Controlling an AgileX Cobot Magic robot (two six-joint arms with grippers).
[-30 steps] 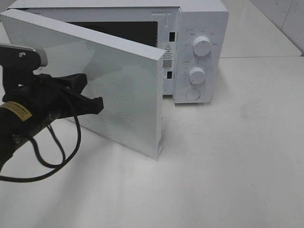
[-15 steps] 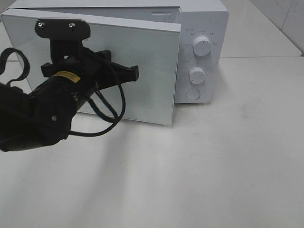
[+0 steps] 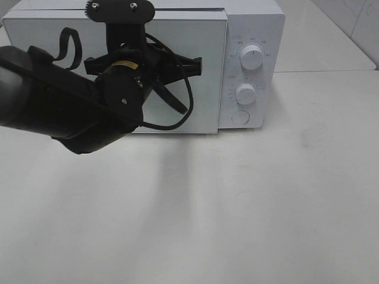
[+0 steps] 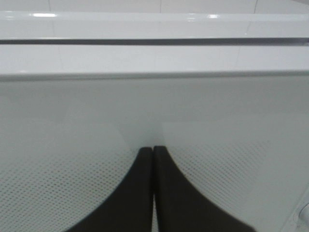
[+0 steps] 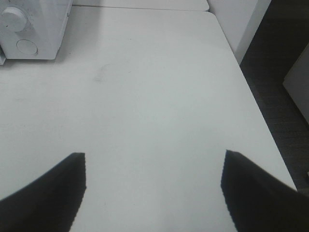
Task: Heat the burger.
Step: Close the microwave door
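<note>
The microwave [image 3: 256, 26] is showing plain white, knobs [image 3: 251, 58] included; its door [image 4: 58, 183] is carrying a fine grey dotted mesh. The counter [image 3: 266, 207] is looking off-white. The left gripper [image 4: 153, 151] and right gripper [image 5: 154, 162] are showing matte black

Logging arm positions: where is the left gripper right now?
Exterior high view: the left gripper, shut, is in front of the microwave door, left of the upper knob.
</note>
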